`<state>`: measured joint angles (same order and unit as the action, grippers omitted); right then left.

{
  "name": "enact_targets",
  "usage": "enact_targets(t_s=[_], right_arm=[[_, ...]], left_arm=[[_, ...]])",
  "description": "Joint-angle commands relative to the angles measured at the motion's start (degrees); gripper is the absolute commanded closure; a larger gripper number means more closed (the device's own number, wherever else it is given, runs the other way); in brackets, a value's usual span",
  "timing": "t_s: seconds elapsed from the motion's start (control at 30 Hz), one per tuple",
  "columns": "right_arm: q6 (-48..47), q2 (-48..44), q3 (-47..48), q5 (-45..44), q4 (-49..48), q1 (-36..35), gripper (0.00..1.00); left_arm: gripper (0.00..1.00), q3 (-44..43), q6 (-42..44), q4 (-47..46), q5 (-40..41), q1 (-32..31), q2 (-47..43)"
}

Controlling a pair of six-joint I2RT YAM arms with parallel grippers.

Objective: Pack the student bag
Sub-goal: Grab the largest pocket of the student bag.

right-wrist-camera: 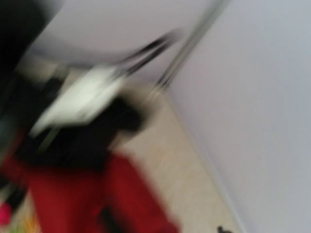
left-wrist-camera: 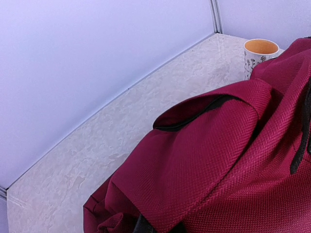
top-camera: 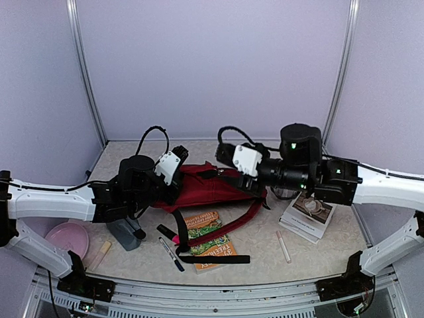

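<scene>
Arms [top-camera: 132, 185] converge inward over student bag [top-camera: 202, 192].

In your left wrist view the student bag [left-wrist-camera: 218, 160] runs off the right and bottom edges and hides the base of the cup [left-wrist-camera: 260, 51] behind it. Your right wrist view is all smear. From above, the left gripper [top-camera: 174, 189] ends against the bag and the right gripper is in the air above it (jaw gap unreadable).
</scene>
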<state>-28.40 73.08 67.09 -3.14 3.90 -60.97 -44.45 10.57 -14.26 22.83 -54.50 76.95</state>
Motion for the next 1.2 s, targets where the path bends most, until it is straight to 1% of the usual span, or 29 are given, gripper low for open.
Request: enact_targets(t_s=[0.0,0.1,0.17,0.27,0.33,0.47,0.6,0.67,0.73,0.77,1.1,1.17], right_arm=[[-15.6,0.3,-7.0,-5.4,-8.2,-3.8,0.39],[-19.6,1.7,-8.3,-10.2,-9.5,-7.4,0.39],[-24.0,3.1,-9.7,-15.2,-13.1,-8.9,0.40],[-30.2,5.5,-11.1,-18.8,-18.8,-9.1,0.45],[-32.2,7.4,-10.5,-19.7,-20.6,-9.1,0.48],[-34.0,9.0,-9.1,-18.6,-19.3,-9.1,0.55],[-34.4,9.1,-8.7,-16.5,-16.2,-8.8,0.58],[-33.7,9.4,-8.0,-16.7,-14.6,-8.2,0.61],[-33.5,9.8,-7.5,-17.1,-14.0,-7.5,0.68],[-33.5,10.1,-7.4,-17.0,-13.7,-7.2,0.69],[-32.6,10.3,-6.2,-12.2,-8.4,-4.4,0.69],[-32.8,11.1,-5.9,-12.8,-8.1,-4.2,0.71]], left_arm=[[1.00,-2.4,-2.1,-3.4,-1.4,-0.6,-2.1],[1.00,-2.3,-2.3,-3.2,-1.3,-1.0,-2.5],[1.00,-2.1,-2.4,-3.3,-1.4,-1.1,-2.6],[1.00,-2.0,-2.4,-3.4,-1.6,-1.3,-2.9],[1.00,-2.0,-2.2,-3.4,-1.7,-1.4,-3.1],[1.00,-1.9,-2.1,-3.5,-1.8,-1.5,-3.3],[1.00,-2.0,-1.9,-3.4,-2.1,-1.5,-3.3],[1.00,-2.1,-1.7,-3.5,-2.1,-1.5,-3.2],[1.00,-2.2,-1.7,-3.5,-2.3,-1.5,-3.2],[1.00,-2.3,-1.8,-3.5,-2.5,-1.5,-3.2],[1.00,-3.3,-1.4,-3.2,-2.7,-1.5,-2.9],[1.00,-3.5,-1.3,-3.3,-2.9,-1.5,-2.6]])
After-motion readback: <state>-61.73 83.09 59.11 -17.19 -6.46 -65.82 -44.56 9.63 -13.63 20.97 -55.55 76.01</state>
